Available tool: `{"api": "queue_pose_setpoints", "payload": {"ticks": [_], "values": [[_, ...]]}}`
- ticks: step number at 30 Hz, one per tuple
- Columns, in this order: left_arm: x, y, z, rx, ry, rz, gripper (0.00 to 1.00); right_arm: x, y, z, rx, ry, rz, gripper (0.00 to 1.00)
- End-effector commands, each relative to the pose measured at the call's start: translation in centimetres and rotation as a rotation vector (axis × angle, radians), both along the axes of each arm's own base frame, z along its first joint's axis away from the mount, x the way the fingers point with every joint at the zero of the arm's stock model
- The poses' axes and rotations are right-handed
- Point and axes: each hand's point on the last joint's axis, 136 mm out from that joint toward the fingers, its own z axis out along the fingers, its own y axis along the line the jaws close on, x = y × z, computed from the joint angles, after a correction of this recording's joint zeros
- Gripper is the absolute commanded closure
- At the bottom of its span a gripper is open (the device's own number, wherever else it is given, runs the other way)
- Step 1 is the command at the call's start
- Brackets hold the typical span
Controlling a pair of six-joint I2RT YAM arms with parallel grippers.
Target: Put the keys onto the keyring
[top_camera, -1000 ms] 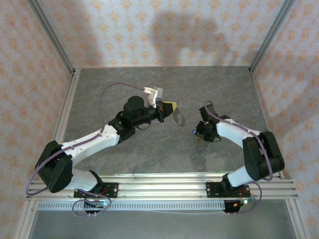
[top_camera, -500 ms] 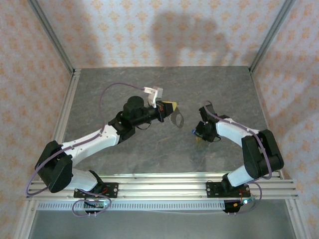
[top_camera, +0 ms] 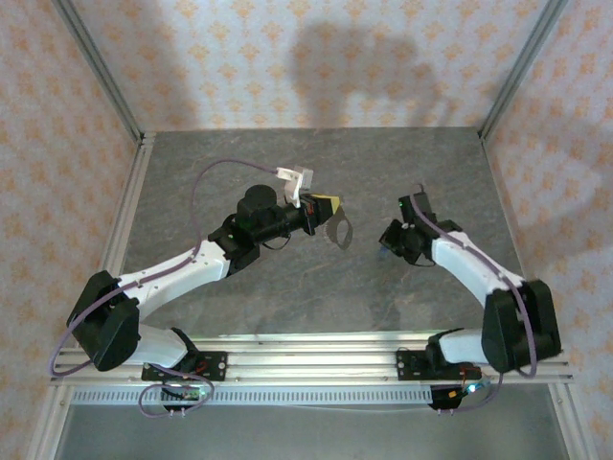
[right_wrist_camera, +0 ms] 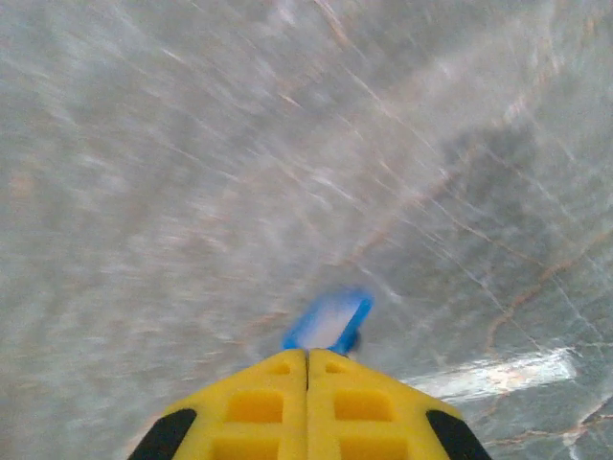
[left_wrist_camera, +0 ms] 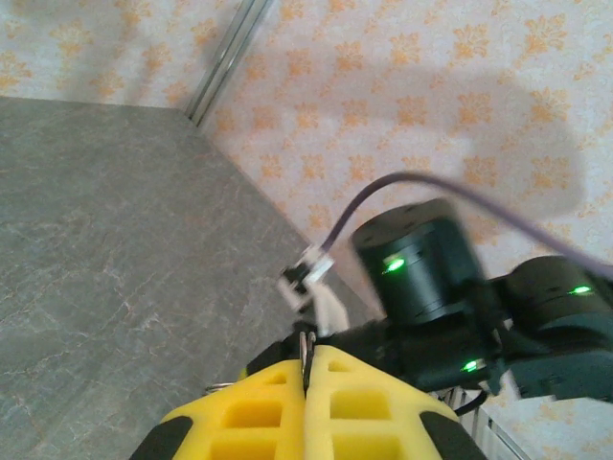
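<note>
Thin pale oval keyring (top_camera: pixel 339 231) hangs from left gripper (top_camera: pixel 328 205) over grey stone table (top_camera: pixel 239 163). Blue-headed metal key (right_wrist_camera: pixel 329 321), in right gripper (right_wrist_camera: pixel 307 357), sits right of it.

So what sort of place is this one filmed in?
Most likely a purpose-built robot test cell, not a home or workshop: a left arm and right arm bolted to an aluminium rail, a grey stone-look tabletop, and patterned wall panels held in metal frame posts.

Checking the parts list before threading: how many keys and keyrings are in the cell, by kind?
blue-headed key: 1
keyring: 1
Total: 2
</note>
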Motion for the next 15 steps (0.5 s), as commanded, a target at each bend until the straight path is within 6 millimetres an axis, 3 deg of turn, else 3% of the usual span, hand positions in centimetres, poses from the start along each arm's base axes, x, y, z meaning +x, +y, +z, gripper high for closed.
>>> {"api": "queue_pose_setpoints", "payload": {"ticks": [1,15], "values": [[-0.7,-0.3,1.9,-0.039,-0.048,-0.019,1.00,1.7,0.4,5.0,0.080,-0.148,0.030,1.00],[-0.2,0.0,1.6,0.052,-0.075,0.001,1.00,3.3,2.8,15.1,0.324,-0.484,0.189,1.00]]}}
